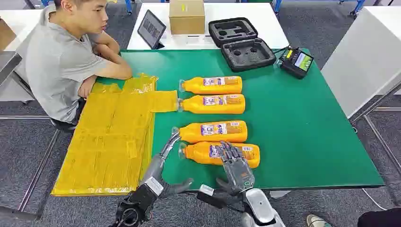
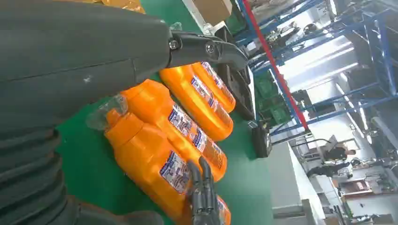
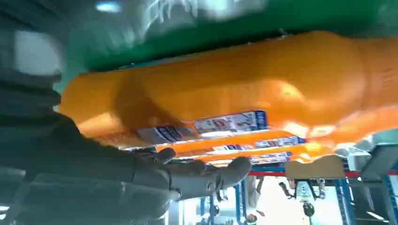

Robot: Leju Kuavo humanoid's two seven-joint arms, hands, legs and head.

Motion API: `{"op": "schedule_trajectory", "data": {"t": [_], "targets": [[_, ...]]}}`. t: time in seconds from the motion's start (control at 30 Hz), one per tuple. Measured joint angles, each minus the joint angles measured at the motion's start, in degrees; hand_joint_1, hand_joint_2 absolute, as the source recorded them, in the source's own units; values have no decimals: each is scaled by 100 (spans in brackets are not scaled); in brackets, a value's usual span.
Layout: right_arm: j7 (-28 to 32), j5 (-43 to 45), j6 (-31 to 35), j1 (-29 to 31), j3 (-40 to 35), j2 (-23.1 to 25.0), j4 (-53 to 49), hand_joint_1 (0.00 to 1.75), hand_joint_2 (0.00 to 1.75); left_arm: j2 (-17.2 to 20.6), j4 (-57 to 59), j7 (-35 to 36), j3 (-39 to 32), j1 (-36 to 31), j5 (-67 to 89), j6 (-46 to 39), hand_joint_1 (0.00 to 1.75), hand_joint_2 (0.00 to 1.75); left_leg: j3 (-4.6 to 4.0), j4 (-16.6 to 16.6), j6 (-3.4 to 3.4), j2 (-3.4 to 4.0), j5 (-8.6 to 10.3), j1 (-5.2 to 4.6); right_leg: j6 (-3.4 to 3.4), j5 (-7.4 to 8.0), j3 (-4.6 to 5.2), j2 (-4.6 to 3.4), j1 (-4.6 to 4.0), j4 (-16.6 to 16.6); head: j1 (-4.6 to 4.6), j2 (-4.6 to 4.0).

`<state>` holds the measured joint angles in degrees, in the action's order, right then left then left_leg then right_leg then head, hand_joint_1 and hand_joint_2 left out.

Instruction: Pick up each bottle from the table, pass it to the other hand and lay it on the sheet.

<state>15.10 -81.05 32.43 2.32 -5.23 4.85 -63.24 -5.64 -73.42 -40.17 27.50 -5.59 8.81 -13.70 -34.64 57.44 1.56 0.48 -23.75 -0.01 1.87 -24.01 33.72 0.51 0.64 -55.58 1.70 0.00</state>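
Surface: a green surface [image 1: 307, 132] carries four orange bottles lying on their sides in a column, caps toward the yellow sheet [image 1: 111, 137], which lies along the surface's left side.
Nearest bottle: the nearest bottle [image 1: 201, 152] lies closest to the robot, label up, its clear cap pointing left.
Right robot hand: the right robot hand [image 1: 236, 165] lies over the body of the nearest bottle, fingers [image 1: 231, 152] spread across its label. The right wrist view shows the orange body just beside the thumb; the hand does not grip the bottle.
Left robot hand: the left robot hand [image 1: 163, 165] is open and holds nothing, one finger reaching up beside the cap end of the nearest bottle and the second bottle [image 1: 213, 131], the thumb spread out to the side. Whether that finger touches a cap I cannot tell.
Other bottles: the third bottle [image 1: 212, 104] has its cap at the edge of the sheet; the far bottle [image 1: 211, 85] lies just beyond it, well apart from both hands.
Sheet: no bottle lies fully on it.
Person: a person [image 1: 66, 56] in a grey shirt sits at the far left corner, forearms on the surface by the sheet.
Far edge: an open black foam case [image 1: 241, 45], a cardboard box [image 1: 187, 16], a tablet [image 1: 151, 29] and a small black device [image 1: 296, 61].
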Motion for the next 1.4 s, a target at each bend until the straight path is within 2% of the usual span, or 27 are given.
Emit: {"op": "schedule_trajectory", "data": {"t": [0.3,0.7,1.07,1.4], "targets": [[-135,-114,-131,-227,-205,-151,-517,0,175,11,-39,0,-4,-15,105,103,0,175,-25,1,1,-1,1,-3,1,1,20,2,3,0,-2,0],[-402,-247,-234,-228,-275,-358,-664,0,175,11,-39,0,-7,-59,181,207,0,175,-29,1,1,-1,1,-2,1,0,24,1,1,0,-2,0],[-426,-214,-168,175,-197,-542,-301,0,175,-4,-39,0,-4,-126,179,223,0,175,-30,2,5,0,4,-3,1,1,26,1,1,0,0,0],[-247,81,105,815,-194,-614,595,0,175,-17,-37,0,0,-166,223,177,0,175,-27,2,6,0,6,-3,2,2,23,1,2,0,0,0]]}}
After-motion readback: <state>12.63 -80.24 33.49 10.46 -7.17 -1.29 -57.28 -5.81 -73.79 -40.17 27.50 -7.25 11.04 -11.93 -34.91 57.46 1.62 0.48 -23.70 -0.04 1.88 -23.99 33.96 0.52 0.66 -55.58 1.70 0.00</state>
